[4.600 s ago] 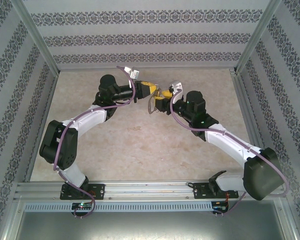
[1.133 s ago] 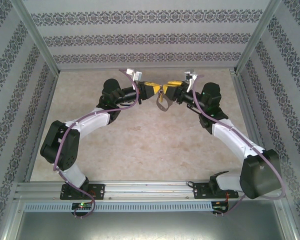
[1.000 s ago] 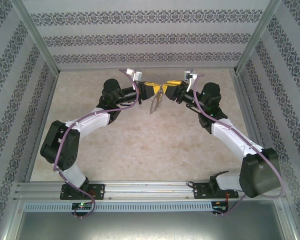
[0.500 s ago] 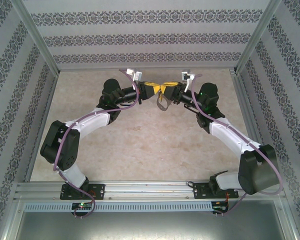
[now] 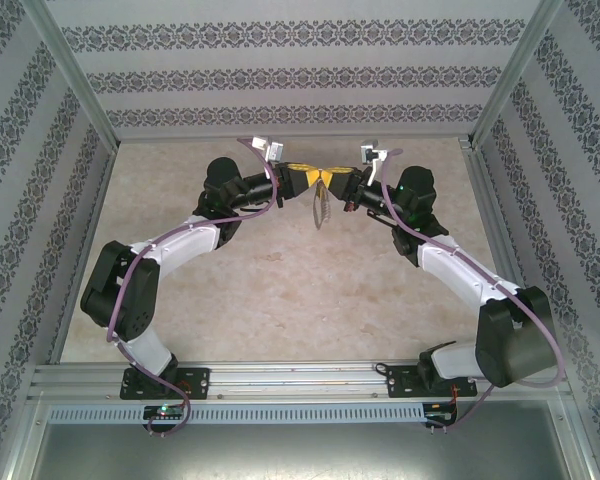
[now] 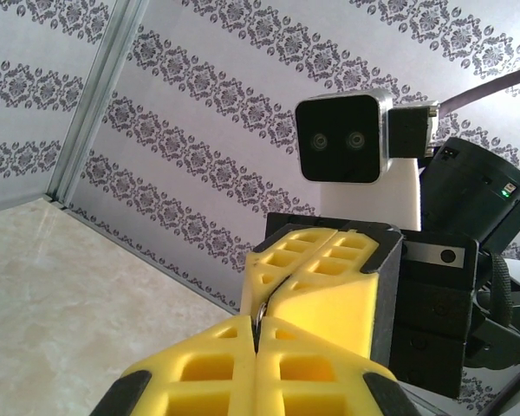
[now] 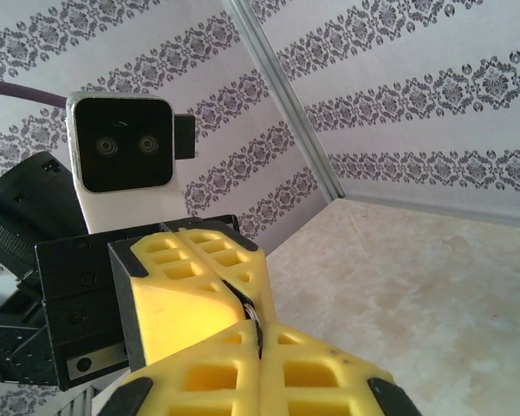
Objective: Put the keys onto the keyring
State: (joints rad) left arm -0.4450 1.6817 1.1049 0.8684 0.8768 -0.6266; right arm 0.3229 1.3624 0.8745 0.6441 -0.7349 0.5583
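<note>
I had the left hand and the right hand both pinched shut, pressed tip to tip above the far part of the bench. The keyring hung just under their meeting point. I couldn't tell which hand gripped it. A sliver of metal showed at the seam.

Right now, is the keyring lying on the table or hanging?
Hanging: the keyring dangles under where the left tool and right tool meet, clear of the table.
</note>
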